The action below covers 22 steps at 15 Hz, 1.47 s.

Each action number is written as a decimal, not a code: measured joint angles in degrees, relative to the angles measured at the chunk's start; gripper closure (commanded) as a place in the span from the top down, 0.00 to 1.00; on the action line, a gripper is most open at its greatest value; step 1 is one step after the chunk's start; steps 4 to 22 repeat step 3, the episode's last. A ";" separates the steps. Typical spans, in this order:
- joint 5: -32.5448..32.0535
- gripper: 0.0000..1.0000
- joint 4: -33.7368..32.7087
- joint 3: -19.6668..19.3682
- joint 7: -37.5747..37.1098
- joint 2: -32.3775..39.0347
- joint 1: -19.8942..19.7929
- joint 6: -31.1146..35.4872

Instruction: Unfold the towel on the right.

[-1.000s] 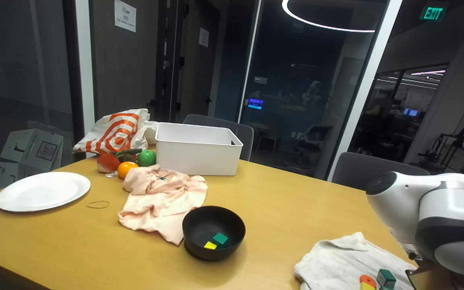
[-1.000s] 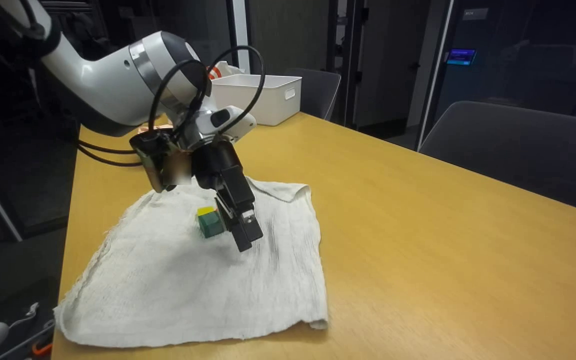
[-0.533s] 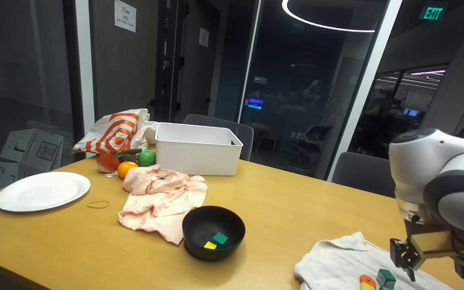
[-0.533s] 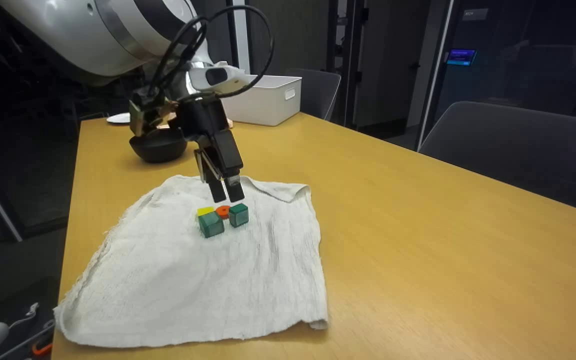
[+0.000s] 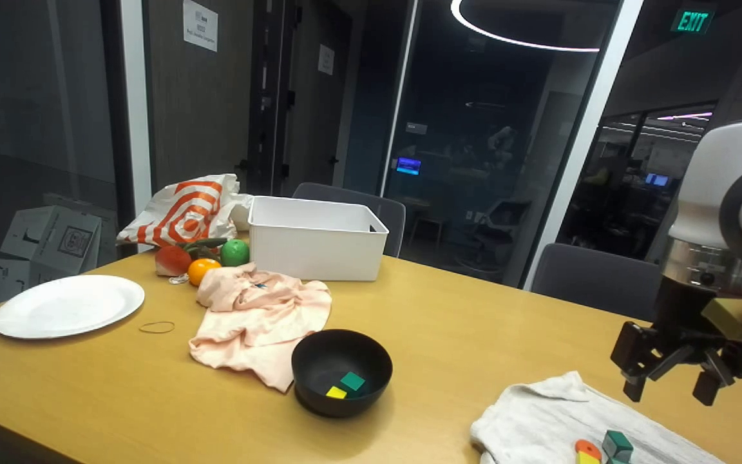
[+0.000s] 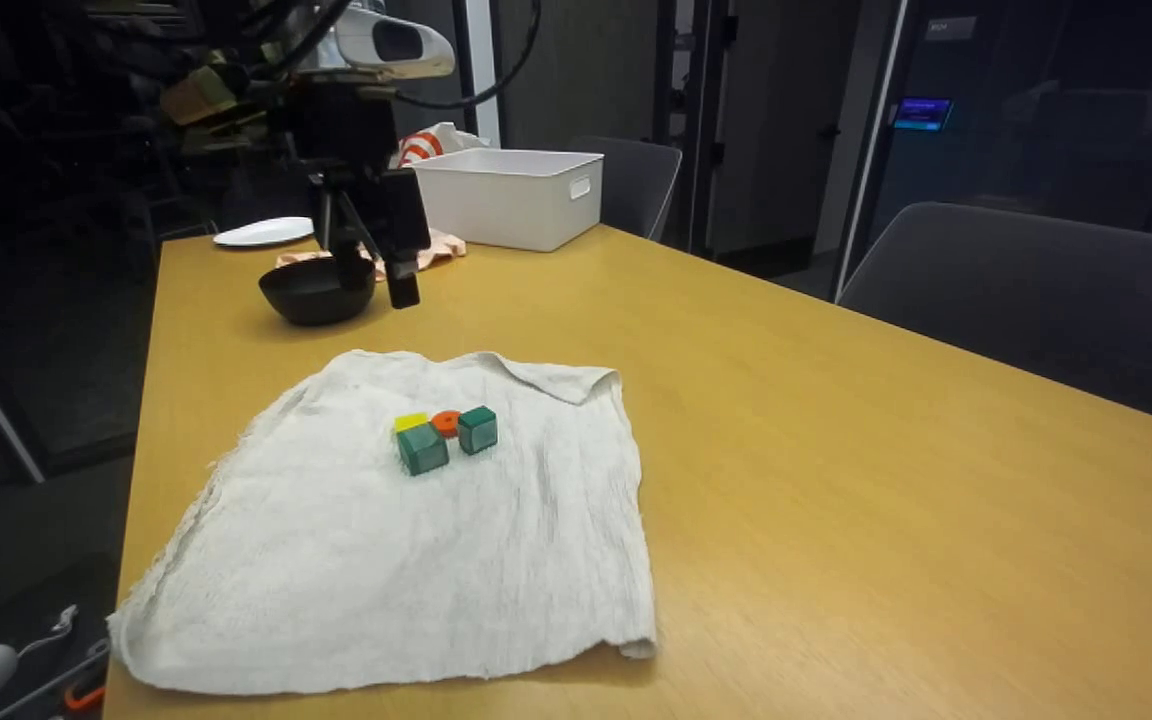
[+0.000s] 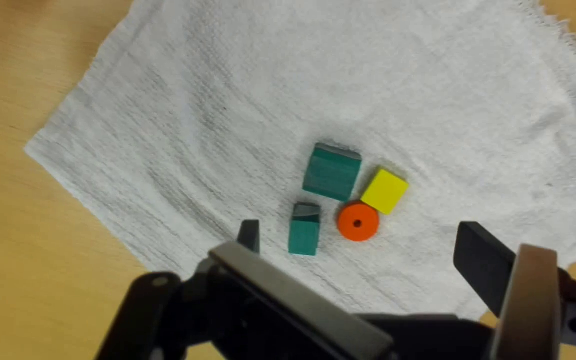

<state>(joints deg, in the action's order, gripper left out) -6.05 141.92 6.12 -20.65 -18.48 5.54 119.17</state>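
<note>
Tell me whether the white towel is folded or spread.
Mostly spread: in an exterior view the towel lies broad and nearly flat on the table, though a far corner looks turned over.

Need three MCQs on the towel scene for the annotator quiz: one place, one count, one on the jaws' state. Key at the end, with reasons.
1. Where is the orange disc?
A) in the black bowl
B) on the white towel
C) on the white plate

2. How many green blocks lie on the towel?
A) two
B) four
C) five

3. How do the jaws stand?
A) shut on a block
B) shut on the towel
C) open, holding nothing

Key:
1 B: the wrist view shows the disc on the cloth, beside a yellow block.
2 A: the wrist view shows exactly two there.
3 C: in the wrist view the jaws are wide apart, gripping nothing.
</note>
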 measured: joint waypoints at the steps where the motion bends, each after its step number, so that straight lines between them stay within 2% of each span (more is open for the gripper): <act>1: 0.51 1.00 -0.04 0.13 0.52 -0.29 -0.04 -0.12; 22: 0.50 1.00 0.17 0.21 0.48 -0.08 -0.22 -0.12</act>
